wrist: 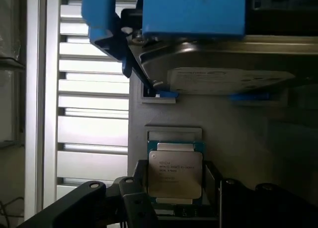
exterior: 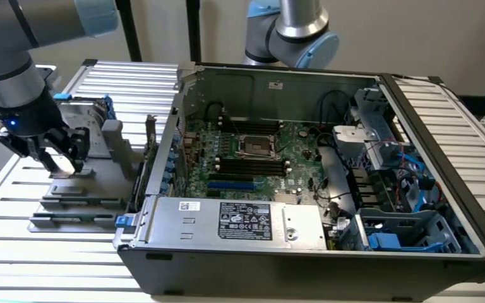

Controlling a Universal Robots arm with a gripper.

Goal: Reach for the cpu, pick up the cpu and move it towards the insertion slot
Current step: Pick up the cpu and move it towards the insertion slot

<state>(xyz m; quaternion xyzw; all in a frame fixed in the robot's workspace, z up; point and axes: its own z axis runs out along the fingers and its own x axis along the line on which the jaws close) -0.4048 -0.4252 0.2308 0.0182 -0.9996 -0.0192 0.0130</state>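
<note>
Exterior view: black two-finger gripper (exterior: 65, 161) low over grey moulded fixture plate (exterior: 83, 197), which sits on the slatted aluminium table (exterior: 23, 252) against the open black computer case (exterior: 310, 268), on the exterior view's left. Square silver-framed insertion slot (exterior: 255, 146) with dark centre at mid-motherboard inside the case, well apart from the gripper.

Wrist view: small flat square cpu (wrist: 175, 173), silver top, held just above a recess near the plate's edge bordering the slats. Dark fingers (wrist: 136, 200) closed, one on each side of the cpu, gripping its edges; cpu lifted. Silver hard drive (wrist: 218, 64) in blue bracket (wrist: 194, 12) stands beyond.
</note>
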